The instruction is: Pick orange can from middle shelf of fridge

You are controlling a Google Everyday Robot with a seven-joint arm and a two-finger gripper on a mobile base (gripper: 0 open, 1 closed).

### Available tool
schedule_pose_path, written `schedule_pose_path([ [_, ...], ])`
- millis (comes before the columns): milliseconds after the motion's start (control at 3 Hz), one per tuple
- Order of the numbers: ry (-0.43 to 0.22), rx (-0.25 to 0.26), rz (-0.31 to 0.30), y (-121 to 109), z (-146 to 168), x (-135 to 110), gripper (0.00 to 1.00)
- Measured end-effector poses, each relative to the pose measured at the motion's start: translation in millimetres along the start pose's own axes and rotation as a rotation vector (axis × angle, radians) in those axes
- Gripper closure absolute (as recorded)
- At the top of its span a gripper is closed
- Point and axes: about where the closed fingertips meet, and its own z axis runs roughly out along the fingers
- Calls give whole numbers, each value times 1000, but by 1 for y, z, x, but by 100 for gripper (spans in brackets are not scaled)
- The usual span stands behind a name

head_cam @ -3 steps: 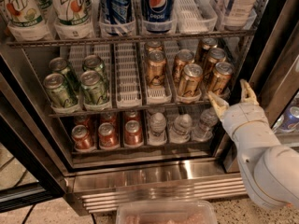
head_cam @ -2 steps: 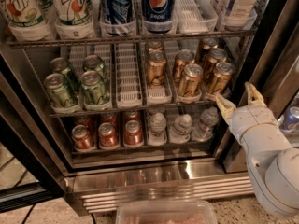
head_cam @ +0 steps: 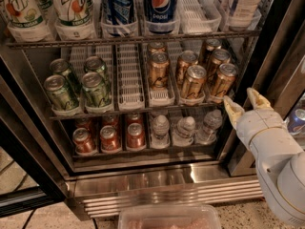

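Several copper-orange cans stand in the right lanes of the middle shelf [head_cam: 131, 87] of the open fridge [head_cam: 157, 185]. The front ones are an orange can [head_cam: 159, 70] in the centre lane, one beside it [head_cam: 193, 83], and one at the far right [head_cam: 223, 81]. My gripper [head_cam: 246, 104] is at the right, in front of the fridge's dark door frame, just right of and slightly below the far-right orange can. Its two pale fingers point up, spread apart, with nothing between them.
Green cans [head_cam: 95, 88] fill the left lanes of the middle shelf. Tall 7UP and Pepsi bottles [head_cam: 161, 6] stand on the rack above. Red cans [head_cam: 109, 138] and clear bottles [head_cam: 183, 130] sit on the rack below. A pinkish plastic tray [head_cam: 169, 217] lies at the bottom edge.
My gripper has drifted a little to the right and slightly down, away from the far-right orange can. The cans have not moved.
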Motion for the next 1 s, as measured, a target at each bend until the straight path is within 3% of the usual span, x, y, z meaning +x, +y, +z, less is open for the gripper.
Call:
schedule_pose_path([
  [667, 12, -14, 42, 8, 5, 7, 47],
  [1000, 12, -14, 42, 7, 5, 7, 28],
])
